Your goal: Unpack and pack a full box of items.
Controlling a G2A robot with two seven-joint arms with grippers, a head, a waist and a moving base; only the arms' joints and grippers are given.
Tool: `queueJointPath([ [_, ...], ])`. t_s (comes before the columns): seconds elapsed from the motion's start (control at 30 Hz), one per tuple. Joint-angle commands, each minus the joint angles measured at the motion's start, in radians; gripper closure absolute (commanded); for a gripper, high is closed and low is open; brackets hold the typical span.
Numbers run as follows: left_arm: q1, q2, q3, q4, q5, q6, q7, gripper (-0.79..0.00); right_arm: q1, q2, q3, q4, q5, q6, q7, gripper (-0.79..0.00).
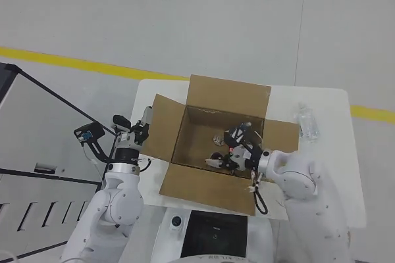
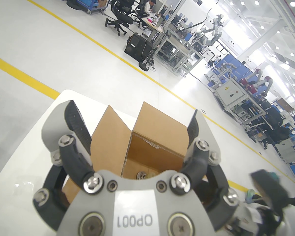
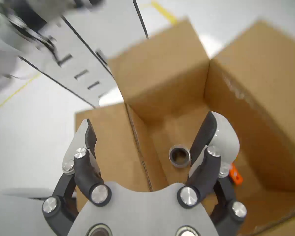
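Right gripper (image 3: 150, 121): jaws spread wide, nothing held between the pads. It reaches into the open cardboard box (image 3: 162, 69). The box's corner edge runs up between the two fingers, so one finger is seen against the outward-folded flap and the other against the box's inside. In the top view the right gripper (image 1: 229, 148) sits inside the box's outline, towards the right wall.

Grey ring (image 3: 179, 155): a short hollow cylinder on the box floor, opening upward. It lies just beside the inner finger (image 3: 204, 133), within the span of the open jaws; contact cannot be confirmed. An orange piece (image 3: 236, 174) shows low behind that same finger, largely hidden by it.

Left gripper (image 2: 133, 110): jaws spread, holding nothing. It is outside the box, beside the left flap, and faces the opening. In the top view the left gripper (image 1: 143, 125) is close to that flap, with no clear gap between them.

Box (image 1: 197, 187): stands on the white table (image 1: 329, 105) with all four flaps folded outward. The ring (image 1: 218, 139) is visible on its floor. The raised walls and the near flap stand between the left gripper and the floor.

Surroundings: a clear plastic bottle (image 1: 307, 122) lies on the table to the right of the box, apart from it.

Markings: a white label with dark print is fixed on the base of the left gripper, below the fingers
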Motion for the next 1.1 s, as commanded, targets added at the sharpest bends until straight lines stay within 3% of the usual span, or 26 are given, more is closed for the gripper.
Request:
queueJointPath([
  [0.0,0.0,0.0,0.0,0.0,0.0,0.0,0.0,-0.785,0.063,0.002,-0.009,0.078,0.046,0.124,0.117,-0.342],
  [0.1,0.0,0.0,0.0,0.0,0.0,0.0,0.0,-0.785,0.121,0.004,-0.028,0.139,0.048,0.161,0.18,-0.379],
  [0.13,0.0,0.0,0.0,0.0,0.0,0.0,0.0,-0.785,0.136,0.004,-0.041,0.149,0.063,0.164,0.192,-0.539],
  [0.17,0.0,0.0,0.0,0.0,0.0,0.0,0.0,-0.785,0.153,0.004,-0.053,0.141,0.057,0.156,0.189,-0.767],
  [0.2,0.0,0.0,0.0,0.0,0.0,0.0,0.0,-0.785,0.153,0.004,-0.053,0.141,0.057,0.156,0.189,-0.785],
  [0.33,0.0,0.0,0.0,0.0,0.0,0.0,0.0,-0.785,0.153,0.004,-0.053,0.141,0.057,0.156,0.189,-0.785],
  [0.37,0.0,0.0,0.0,0.0,0.0,0.0,0.0,-0.785,0.151,0.004,-0.053,0.145,0.054,0.16,0.186,-0.348],
  [0.4,0.0,0.0,0.0,0.0,0.0,0.0,0.0,-0.785,0.15,0.005,-0.058,0.159,0.038,0.175,0.183,-0.329],
  [0.53,0.0,0.0,0.0,0.0,0.0,0.0,0.0,-0.785,0.195,0.001,-0.122,0.235,-0.046,0.247,0.179,-0.354],
  [0.73,0.0,0.0,0.0,0.0,0.0,0.0,0.0,-0.785,0.262,-0.007,-0.187,0.329,-0.025,0.301,0.202,-0.36],
  [1.07,0.0,0.0,0.0,0.0,0.0,0.0,0.0,-0.785,0.339,-0.012,-0.264,0.434,-0.036,0.324,0.245,-0.382],
])
